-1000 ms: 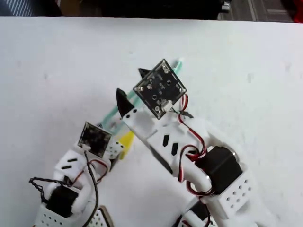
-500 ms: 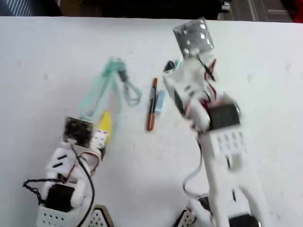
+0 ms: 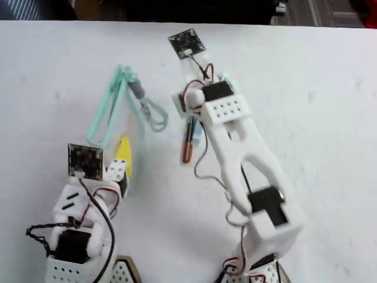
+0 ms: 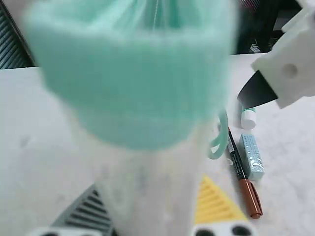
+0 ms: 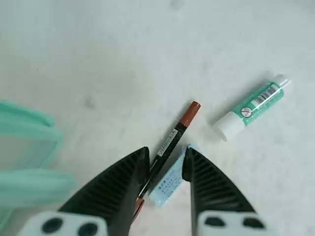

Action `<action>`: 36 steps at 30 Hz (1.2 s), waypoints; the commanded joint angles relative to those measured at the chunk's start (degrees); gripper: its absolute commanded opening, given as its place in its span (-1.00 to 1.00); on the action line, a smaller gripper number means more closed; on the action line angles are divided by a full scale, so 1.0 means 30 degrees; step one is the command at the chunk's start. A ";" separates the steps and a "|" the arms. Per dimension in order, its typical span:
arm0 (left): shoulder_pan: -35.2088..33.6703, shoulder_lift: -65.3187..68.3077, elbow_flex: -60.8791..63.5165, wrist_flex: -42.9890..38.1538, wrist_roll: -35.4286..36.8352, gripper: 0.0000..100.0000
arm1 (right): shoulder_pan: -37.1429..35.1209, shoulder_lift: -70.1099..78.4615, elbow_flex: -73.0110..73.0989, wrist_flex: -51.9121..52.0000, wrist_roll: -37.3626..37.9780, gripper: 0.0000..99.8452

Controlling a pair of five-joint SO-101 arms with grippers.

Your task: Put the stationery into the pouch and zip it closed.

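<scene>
Pouch [image 3: 121, 75], mint-green, near end clamped in left pincer [image 3: 123, 159], stretches away over worktop [image 3: 306, 88], beside brown pen [image 5: 184, 118]. Right pincer [image 5: 165, 156] hangs open, tips astride pen, w/ pale-blue eraser [image 5: 167, 186] touching pen; green glue stick [image 5: 251, 104] nearby.

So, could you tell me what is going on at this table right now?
Two robot arms are packing stationery into a pouch. The left end effector grips the clear, mint-trimmed pouch. The right end effector hangs open just above the brown pen and the light blue eraser, which lie side by side on the white table. A green glue stick lies near them. All three items are outside the pouch.
</scene>
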 commanded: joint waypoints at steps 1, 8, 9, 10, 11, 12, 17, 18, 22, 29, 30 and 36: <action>-0.0132 -0.0190 -0.0293 -0.0733 0.0147 -0.87 | 0.0015 0.2593 -0.2989 0.0278 -0.0996 -0.78; -0.0103 -0.0190 -0.0293 -0.0703 0.0147 -0.87 | 0.0015 0.8073 -0.8527 0.2857 -0.1143 -0.78; -0.0103 -0.0190 -0.0293 -0.0703 0.0147 -0.87 | 0.0044 0.8777 -0.9377 0.3297 -0.1143 -0.78; -0.0103 -0.0190 -0.0293 -0.0703 0.0147 -0.87 | 0.0161 0.9421 -1.0198 0.3678 -0.1172 -0.78; -0.0103 -0.0190 -0.0293 -0.0703 0.0147 -0.87 | 0.0249 1.0037 -1.1018 0.4029 -0.1172 -0.78; -0.0103 -0.0190 -0.0293 -0.0703 0.0147 -0.87 | 0.0337 1.0623 -1.1839 0.4352 -0.1172 -0.78; -0.0103 -0.0190 -0.0293 -0.0674 0.0205 -0.87 | 0.0864 1.2996 -1.5385 0.5963 -0.1641 -0.78; -0.0073 -0.0190 -0.0293 -0.0674 0.0205 -0.87 | 0.0923 1.3436 -1.5912 0.6198 -0.1846 -0.78; 0.0015 -0.0190 -0.0293 -0.0703 0.0234 -0.87 | 0.0894 1.5136 -1.7524 0.6549 -0.1934 -0.78; 0.2007 -0.0190 -0.0381 -0.0527 0.0176 -0.87 | 0.0982 1.6689 -1.8930 0.6637 -0.1934 -0.94; 0.2066 -0.0190 -0.0410 -0.0381 0.0176 -0.87 | 0.1011 1.6689 -1.9048 0.6813 -0.1934 -0.96; 0.2828 -0.0190 -0.0645 -0.0205 0.0176 -0.87 | 0.1275 1.6689 -2.3092 0.9714 -0.1934 -0.97</action>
